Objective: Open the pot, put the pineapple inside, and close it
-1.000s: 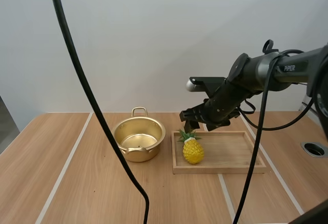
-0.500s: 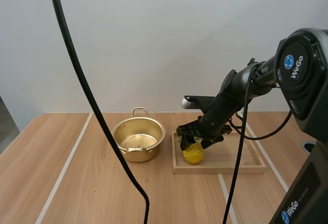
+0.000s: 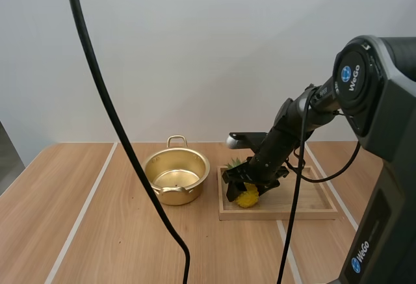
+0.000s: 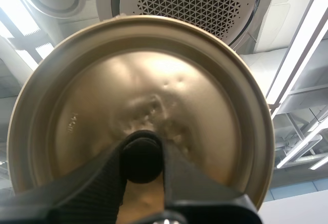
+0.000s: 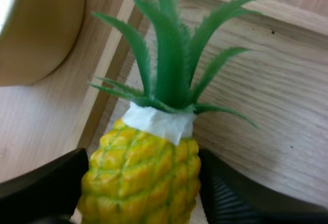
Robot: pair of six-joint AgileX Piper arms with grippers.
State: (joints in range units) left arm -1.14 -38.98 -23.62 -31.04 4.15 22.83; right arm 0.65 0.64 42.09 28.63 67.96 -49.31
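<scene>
Now our right jaws are open around the pineapple, at both flanks: yellow knobbly body, white band, green crown. It lies at the left end of the tray, right of the open pot, crown tipped toward upper left. Our left jaws pinch the black knob of the lid.

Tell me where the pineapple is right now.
In the high view, the pineapple lies at the left end of the wooden tray, beside the open pot, with the right gripper open around it.
</scene>
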